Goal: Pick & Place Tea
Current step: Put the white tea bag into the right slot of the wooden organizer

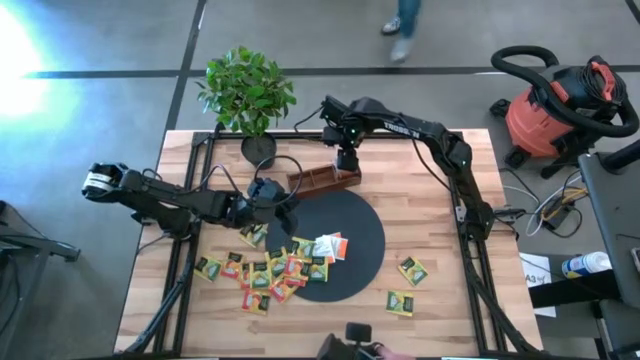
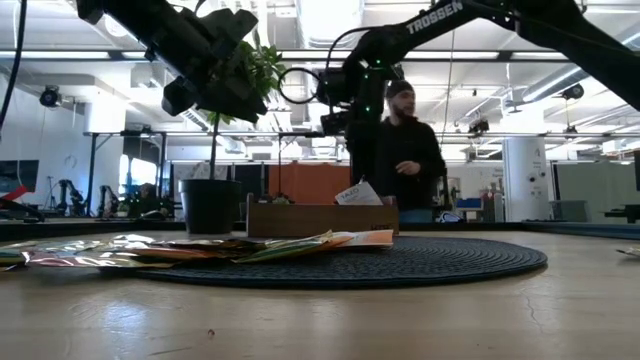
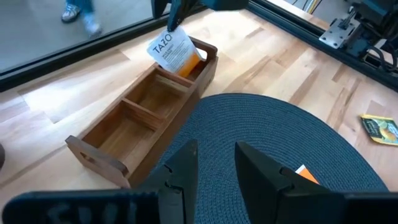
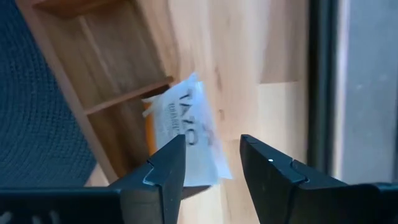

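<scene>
A white-and-orange tea sachet (image 3: 171, 50) stands tilted in the end compartment of the brown wooden tray (image 1: 322, 180), its top edge sticking out above the wall (image 2: 358, 193). My right gripper (image 4: 211, 165) hovers open straight above it (image 1: 347, 165), its fingertips right at the sachet's top edge. My left gripper (image 3: 216, 165) is open and holds nothing; it hangs above the left edge of the black disc (image 1: 350, 240). A heap of several green, yellow and orange-red sachets (image 1: 270, 265) lies across the disc's left rim and the table. Two green sachets (image 1: 412, 270) lie apart on the right.
A potted plant (image 1: 248, 95) stands at the far edge, just left of the tray. A black frame runs along the table's edges. A red shop vacuum (image 1: 560, 110) sits beyond the right side. A person (image 2: 400, 150) stands behind the table. Bare wood shows on the near right.
</scene>
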`<act>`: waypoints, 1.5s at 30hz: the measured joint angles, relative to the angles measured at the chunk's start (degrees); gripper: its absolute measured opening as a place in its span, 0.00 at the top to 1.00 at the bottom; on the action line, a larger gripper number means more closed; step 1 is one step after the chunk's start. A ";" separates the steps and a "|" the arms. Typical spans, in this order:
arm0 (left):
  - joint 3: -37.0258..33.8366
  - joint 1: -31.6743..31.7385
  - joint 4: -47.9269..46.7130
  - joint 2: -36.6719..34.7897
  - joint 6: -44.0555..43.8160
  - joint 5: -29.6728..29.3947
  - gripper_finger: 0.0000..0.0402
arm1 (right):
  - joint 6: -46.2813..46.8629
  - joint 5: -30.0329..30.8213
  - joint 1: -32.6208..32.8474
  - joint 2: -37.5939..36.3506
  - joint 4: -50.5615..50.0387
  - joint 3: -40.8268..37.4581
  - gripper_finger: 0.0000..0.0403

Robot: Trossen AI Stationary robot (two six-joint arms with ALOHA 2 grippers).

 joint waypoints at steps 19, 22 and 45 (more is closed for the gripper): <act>-0.03 0.00 -0.42 0.00 0.22 0.00 0.79 | 0.20 -0.41 0.86 -0.07 -5.07 -0.48 0.85; -0.03 0.00 -0.42 0.00 0.26 0.00 0.79 | 0.18 -0.41 1.42 -0.09 -5.56 -0.48 0.92; -0.03 -0.02 -2.96 0.00 0.26 0.56 0.79 | 6.06 -8.98 -0.68 -4.00 -2.17 -4.40 0.98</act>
